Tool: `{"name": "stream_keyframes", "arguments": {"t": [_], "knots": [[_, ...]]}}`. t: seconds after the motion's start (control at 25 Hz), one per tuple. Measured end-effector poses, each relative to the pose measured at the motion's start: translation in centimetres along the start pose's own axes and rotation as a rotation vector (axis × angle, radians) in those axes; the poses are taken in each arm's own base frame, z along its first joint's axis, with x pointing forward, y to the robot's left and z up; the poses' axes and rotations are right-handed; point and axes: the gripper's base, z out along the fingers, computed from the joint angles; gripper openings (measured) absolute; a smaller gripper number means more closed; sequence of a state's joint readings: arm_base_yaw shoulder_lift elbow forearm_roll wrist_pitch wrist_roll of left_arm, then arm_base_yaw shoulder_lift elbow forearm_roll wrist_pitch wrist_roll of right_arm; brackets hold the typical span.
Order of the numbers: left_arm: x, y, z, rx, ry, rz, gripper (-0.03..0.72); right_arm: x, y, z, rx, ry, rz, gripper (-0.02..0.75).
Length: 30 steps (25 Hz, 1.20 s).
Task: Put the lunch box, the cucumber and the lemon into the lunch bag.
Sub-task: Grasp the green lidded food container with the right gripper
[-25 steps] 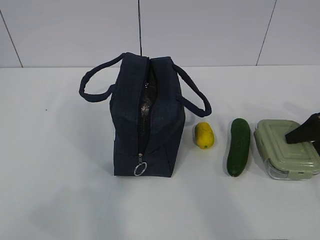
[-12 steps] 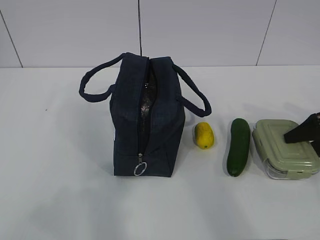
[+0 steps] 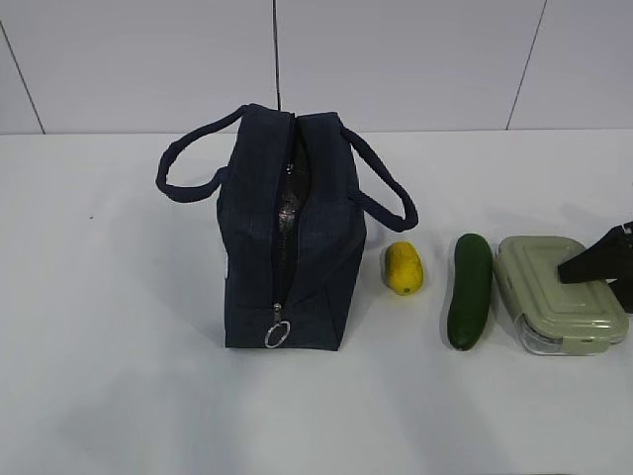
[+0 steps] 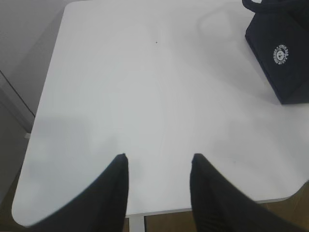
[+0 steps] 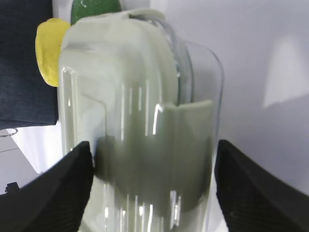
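Lunch bag [image 3: 287, 233]: left-centre of ext. frame, upright on white counter [image 3: 119, 396], top zip open.
Lemon [image 3: 404, 267]: just right of bag.
Cucumber [image 3: 471, 291]: right of lemon, beside lunch box [image 3: 556, 292].
Right pincer [image 5: 152, 188]: wide open, fingers either side of box; contact unclear.
Left pincer [image 4: 159, 162]: part-open, empty, over bare counter.

Bright, even light, soft shadows; the lunch box [image 5: 140, 121] looms blurred with glare streaks.

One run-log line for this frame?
phase: grasping lunch box | right gripper: open, straddling it | left gripper: open, idle | lunch bag: unzipped | cucumber, lemon: on table
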<state>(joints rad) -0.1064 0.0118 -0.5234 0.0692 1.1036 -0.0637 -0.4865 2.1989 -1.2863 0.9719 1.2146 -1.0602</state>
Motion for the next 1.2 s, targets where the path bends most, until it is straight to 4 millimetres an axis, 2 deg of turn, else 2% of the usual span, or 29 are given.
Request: {"name": "stream_keyframes", "arguments": {"t": [0.28, 0.52, 0.96, 1.12, 1.2], "knots": [[0.0, 0.0, 0.0, 0.000, 0.000, 0.000, 0.307, 0.0, 0.2, -0.1, -0.015, 0.007, -0.003, 0.447], [0.0, 0.0, 0.0, 0.000, 0.000, 0.000, 0.307, 0.0, 0.3, -0.1, -0.025, 0.011, 0.003, 0.391], [0.0, 0.0, 0.0, 0.000, -0.003, 0.000, 0.307, 0.0, 0.3, -0.1, -0.027, 0.012, 0.007, 0.380], [-0.6, -0.1, 0.1, 0.012, -0.008, 0.013, 0.306, 0.0, 0.3, -0.1, -0.028, 0.010, 0.010, 0.379], [-1.2, -0.4, 0.9, 0.034, 0.046, 0.063, 0.293, 0.0, 0.3, -0.1, -0.029, 0.008, 0.010, 0.379]]}}
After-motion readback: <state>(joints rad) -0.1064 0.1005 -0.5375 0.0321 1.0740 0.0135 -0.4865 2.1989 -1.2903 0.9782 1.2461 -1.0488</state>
